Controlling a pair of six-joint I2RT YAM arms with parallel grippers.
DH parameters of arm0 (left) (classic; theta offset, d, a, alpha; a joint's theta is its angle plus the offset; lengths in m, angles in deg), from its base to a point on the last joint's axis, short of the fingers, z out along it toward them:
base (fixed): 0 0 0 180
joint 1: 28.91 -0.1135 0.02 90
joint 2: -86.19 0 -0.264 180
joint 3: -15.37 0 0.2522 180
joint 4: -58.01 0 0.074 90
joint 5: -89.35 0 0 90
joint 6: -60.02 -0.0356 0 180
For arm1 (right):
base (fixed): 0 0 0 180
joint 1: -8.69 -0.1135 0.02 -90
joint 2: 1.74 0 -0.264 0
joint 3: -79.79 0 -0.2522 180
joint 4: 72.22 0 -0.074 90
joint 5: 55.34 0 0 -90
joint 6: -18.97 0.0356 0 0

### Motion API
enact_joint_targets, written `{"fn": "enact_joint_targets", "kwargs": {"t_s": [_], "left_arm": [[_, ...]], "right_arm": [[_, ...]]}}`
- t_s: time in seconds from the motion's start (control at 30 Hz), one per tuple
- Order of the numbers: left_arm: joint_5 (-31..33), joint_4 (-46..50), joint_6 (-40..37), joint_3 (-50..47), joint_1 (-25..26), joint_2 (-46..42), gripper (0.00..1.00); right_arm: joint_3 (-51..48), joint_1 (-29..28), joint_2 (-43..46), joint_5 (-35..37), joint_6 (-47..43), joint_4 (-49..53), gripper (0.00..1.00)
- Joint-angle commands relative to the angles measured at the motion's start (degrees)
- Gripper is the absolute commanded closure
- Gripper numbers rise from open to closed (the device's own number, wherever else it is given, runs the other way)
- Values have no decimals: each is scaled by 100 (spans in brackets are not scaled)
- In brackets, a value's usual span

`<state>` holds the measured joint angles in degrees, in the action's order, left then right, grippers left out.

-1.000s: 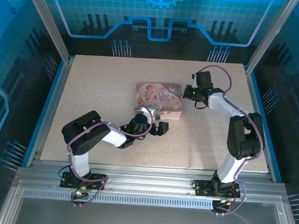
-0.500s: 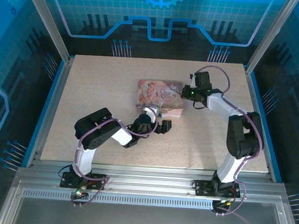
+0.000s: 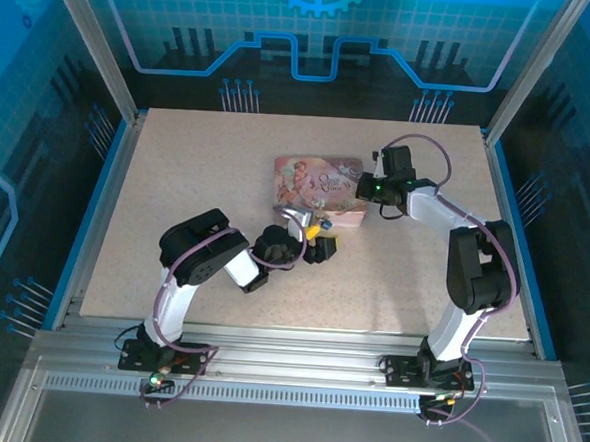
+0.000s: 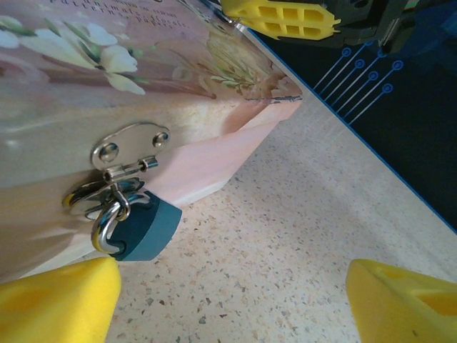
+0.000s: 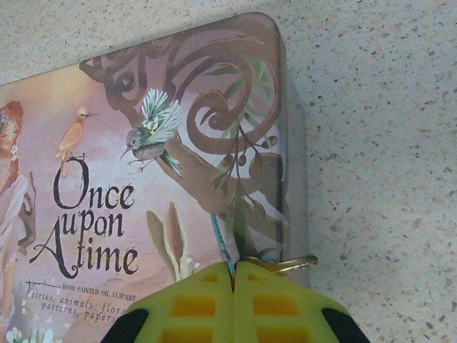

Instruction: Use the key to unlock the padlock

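One pink tin (image 4: 214,153) behind the padlock (image 4: 146,229)

Black-white arms (image 3: 201,255), purple cables (image 3: 432,139), yellow fingertips (image 4: 57,300)

The left arm (image 3: 198,250) sits folded low over the bench, the left gripper (image 3: 321,245) reaching forward with its yellow fingers (image 4: 57,300) spread wide, while the right arm (image 3: 477,267) stands tall and bends inward, the right gripper (image 3: 365,189) with fingers (image 5: 193,307) pressed tight together.
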<state>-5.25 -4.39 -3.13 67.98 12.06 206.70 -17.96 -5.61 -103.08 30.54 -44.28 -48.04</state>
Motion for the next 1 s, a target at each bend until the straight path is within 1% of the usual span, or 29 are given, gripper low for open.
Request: {"fn": "enact_joint_targets", "kwargs": {"t_s": [0.0, 0.1, 0.2, 0.33, 0.53, 0.73, 0.87, 0.97], "left_arm": [[-649, -393, 195, -29, -53, 28, 21], [-851, -391, 360, 24, -144, 34, 25], [-799, -403, 417, 9, -169, 7, 26], [-824, -400, 553, 5, -195, -19, 26], [-427, -391, 514, -394, -195, -349, 20], [-288, -392, 698, -883, -195, -702, 19], [-199, -391, 824, -1177, -201, -914, 18], [-75, -367, 967, -1379, -196, -1100, 17]], "right_arm": [[-73, -114, 55, -72, 9, -75, 100], [-98, -151, 79, -26, -10, -67, 100], [-141, -170, 110, -10, -16, -83, 100], [-178, -169, 143, 14, -33, -93, 100], [71, -169, 290, 188, -282, 153, 100], [833, -77, 151, 332, -639, 551, 100], [1552, -12, -271, 297, -713, 830, 100], [2273, 11, -738, 253, -714, 1099, 100]]}}
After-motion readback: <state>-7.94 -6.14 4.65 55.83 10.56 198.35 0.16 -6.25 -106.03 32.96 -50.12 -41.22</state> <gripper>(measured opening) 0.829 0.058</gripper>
